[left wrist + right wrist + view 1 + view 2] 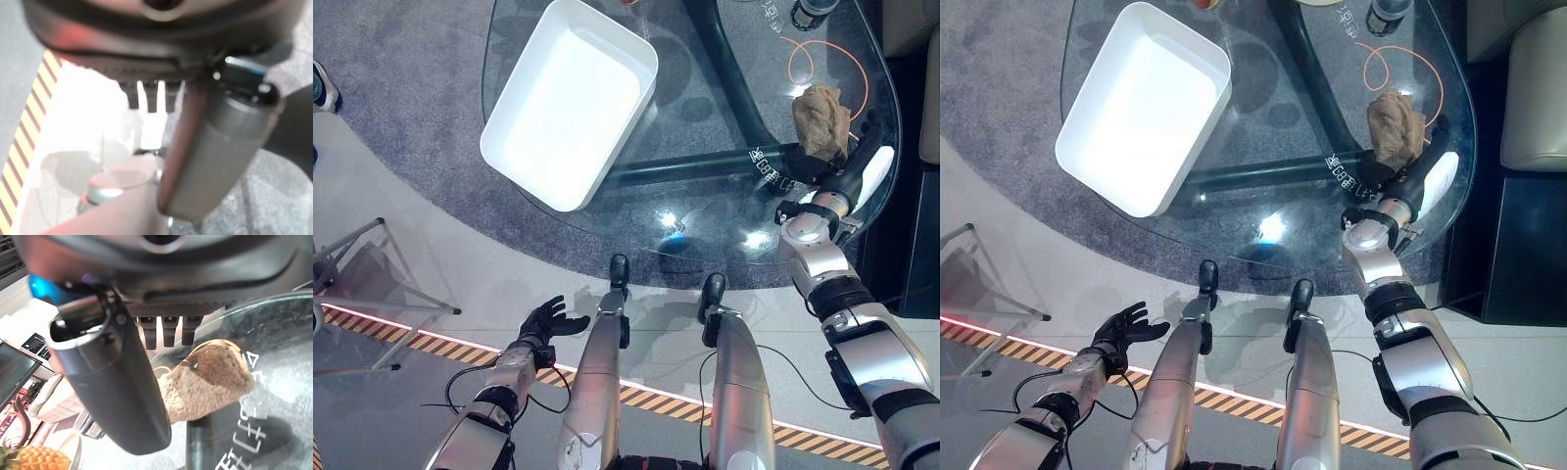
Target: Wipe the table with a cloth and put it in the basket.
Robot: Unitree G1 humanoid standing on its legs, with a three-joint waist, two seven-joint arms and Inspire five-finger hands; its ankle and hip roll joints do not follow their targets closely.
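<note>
Currently the brown cloth (821,119) lies crumpled on the glass table (705,117) near its right edge, and the right hand (850,168) rests just beside it, thumb and fingers straight in the right wrist view with the cloth (210,382) lying past them, ungrasped. Well to the left on the same table sits the white basket (607,166), tilted diagonally. Low beside the table, the left hand (546,320) hangs with fingers spread, holding nothing.

The right hand (847,166) hides the cloth's (822,117) near edge. The picture's edge cuts off a dark bottle (813,12).
</note>
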